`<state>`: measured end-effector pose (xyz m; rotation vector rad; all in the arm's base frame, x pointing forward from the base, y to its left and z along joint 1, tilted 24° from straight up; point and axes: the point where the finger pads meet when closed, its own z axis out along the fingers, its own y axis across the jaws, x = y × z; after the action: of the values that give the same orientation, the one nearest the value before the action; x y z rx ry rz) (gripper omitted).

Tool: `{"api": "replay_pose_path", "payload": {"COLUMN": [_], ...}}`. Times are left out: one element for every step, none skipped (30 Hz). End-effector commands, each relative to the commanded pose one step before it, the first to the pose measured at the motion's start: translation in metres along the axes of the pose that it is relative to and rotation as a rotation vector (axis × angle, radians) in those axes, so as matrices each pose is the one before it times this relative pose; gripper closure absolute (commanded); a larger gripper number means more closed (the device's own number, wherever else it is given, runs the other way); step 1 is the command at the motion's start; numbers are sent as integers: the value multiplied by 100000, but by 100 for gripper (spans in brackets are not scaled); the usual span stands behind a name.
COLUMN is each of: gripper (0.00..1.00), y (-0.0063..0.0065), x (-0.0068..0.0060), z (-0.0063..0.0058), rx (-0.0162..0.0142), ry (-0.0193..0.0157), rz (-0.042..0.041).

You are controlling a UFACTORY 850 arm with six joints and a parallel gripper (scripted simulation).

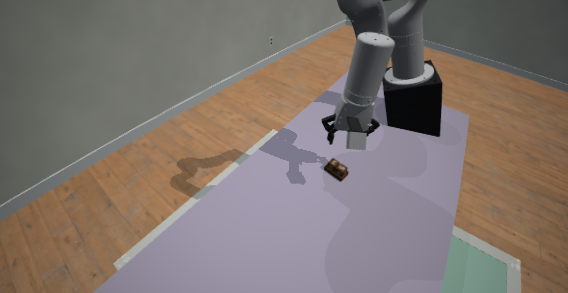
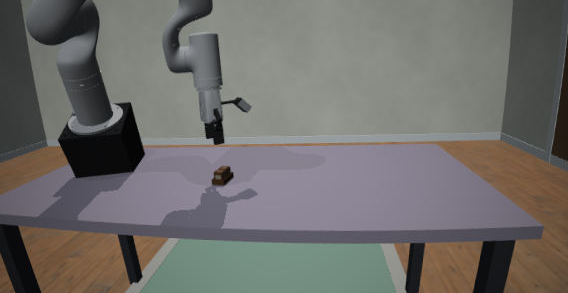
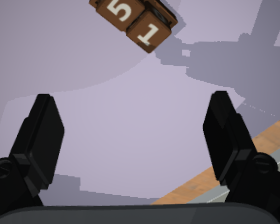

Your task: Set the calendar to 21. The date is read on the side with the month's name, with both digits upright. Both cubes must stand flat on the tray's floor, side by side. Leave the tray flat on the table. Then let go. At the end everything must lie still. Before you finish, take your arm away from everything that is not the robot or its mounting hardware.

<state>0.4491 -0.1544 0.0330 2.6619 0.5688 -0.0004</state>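
The brown calendar tray (image 1: 333,175) (image 2: 218,182) stands on the table with two brown cubes side by side in it. In the wrist view, at the top edge, one cube (image 3: 118,11) shows a white 5 turned on its side relative to the 1 on the other cube (image 3: 149,34). Darker faces lie beyond these; their digits are not readable. The month's name cannot be made out, and the tray is partly cut off there. My gripper (image 1: 350,138) (image 2: 215,139) (image 3: 133,110) is wide open and empty, pointing down above the table, higher than the calendar and a little to its robot-base side.
The lilac table (image 1: 280,233) (image 2: 375,198) (image 3: 116,145) carries the black base block (image 1: 412,108) (image 2: 102,148) of the arm. Shadows of the arm fall around the calendar. A table edge and the wooden floor (image 3: 211,177) show at the wrist view's lower right.
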Motion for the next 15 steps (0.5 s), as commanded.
{"api": "replay_pose_path", "payload": {"gripper": [0, 0, 0, 0, 0, 0, 0, 0, 0, 0, 0, 0, 0, 0, 0], "y": [-16, 0, -63, -31, -20, -26, -4, -57, -33, -5, -61, -36, -11, -63, -40], "x": [-139, 0, -138, -55, -32, -40, -6, -81, -40, -6, -70, -37, -11, -59, -33], "z": [38, 0, 63, 26, 15, 20, 3, 40, 21, 3, 37, 21, 6, 34, 21], "rx": [1261, 0, -26, -10, -6, -7, -1, -13, -7, -1, -11, -6, -2, -9, -5], "ry": [-1774, 0, -9, -3, -2, -2, 0, -5, -2, 0, -3, -1, 0, -2, -1], "rz": [-12549, 0, -8810, -3668, -2178, -2785, -398, -5749, -3018, -431, -5390, -3011, -922, -4992, -3028]}}
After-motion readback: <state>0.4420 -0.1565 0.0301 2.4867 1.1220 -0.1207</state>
